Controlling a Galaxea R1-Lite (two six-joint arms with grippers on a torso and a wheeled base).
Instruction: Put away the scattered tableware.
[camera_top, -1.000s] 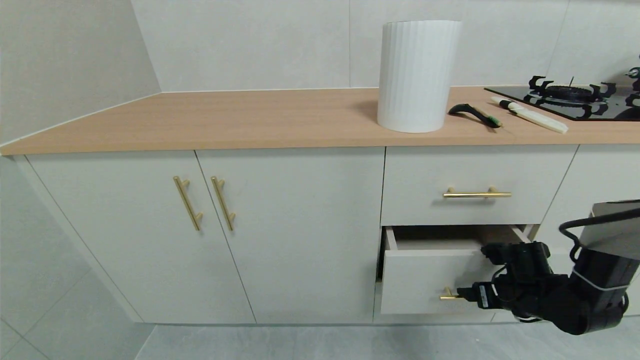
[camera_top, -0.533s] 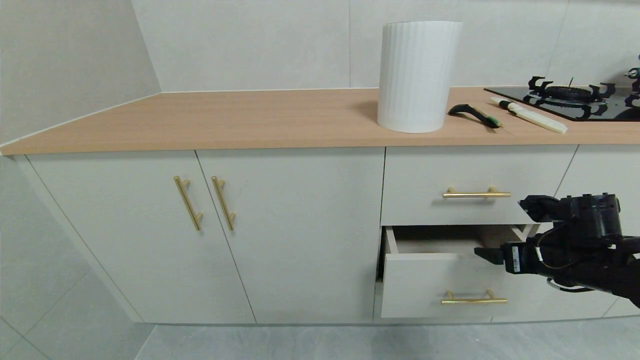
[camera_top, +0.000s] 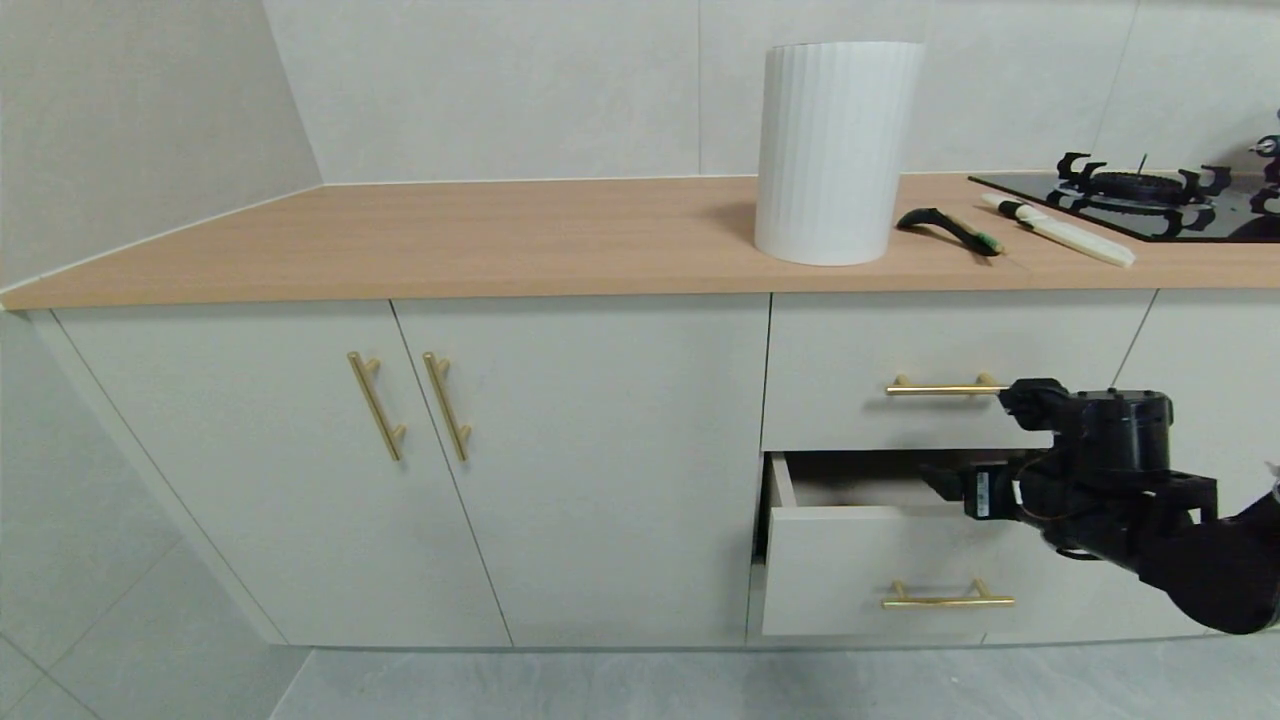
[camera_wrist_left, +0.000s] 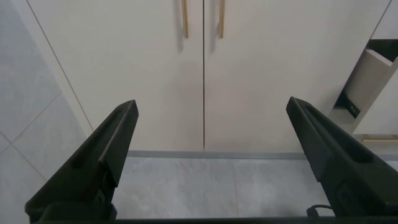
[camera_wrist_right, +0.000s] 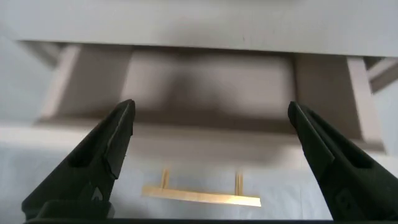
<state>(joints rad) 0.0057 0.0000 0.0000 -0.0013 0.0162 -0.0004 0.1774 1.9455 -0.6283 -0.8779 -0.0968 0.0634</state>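
The tableware lies on the bench (camera_top: 500, 235), at its right end. A black-handled utensil (camera_top: 947, 229) sits just right of a tall white ribbed canister (camera_top: 836, 150). A white knife (camera_top: 1062, 230) lies right of the utensil, its far end at the edge of the gas hob (camera_top: 1135, 195). The two pieces are near each other but apart. No print can be read on either.

Below them, the upper drawer (camera_top: 950, 340) is shut and the lower drawer (camera_top: 850, 560) is pulled out. The right pincer (camera_top: 938, 480) hangs low at the right, in front of the lower drawer's opening and above its gold handle (camera_top: 947, 600). A small white label sits on the pincer's side; its print is too small to read.

The head view shows this pincer side-on, so the gap between its fingers cannot be judged there. The right wrist view settles it: the right pincer (camera_wrist_right: 211, 162) is spread wide and holds nothing. The drawer's dim inside lies beyond it, with the gold handle (camera_wrist_right: 202, 198) on the near side.

The left wrist view shows the left pincer (camera_wrist_left: 211, 155), also spread wide with nothing in it. It faces the two cupboard doors (camera_wrist_left: 205, 74) and the grey tiled floor (camera_wrist_left: 205, 186). The open drawer's front (camera_wrist_left: 367, 71) shows at one edge.
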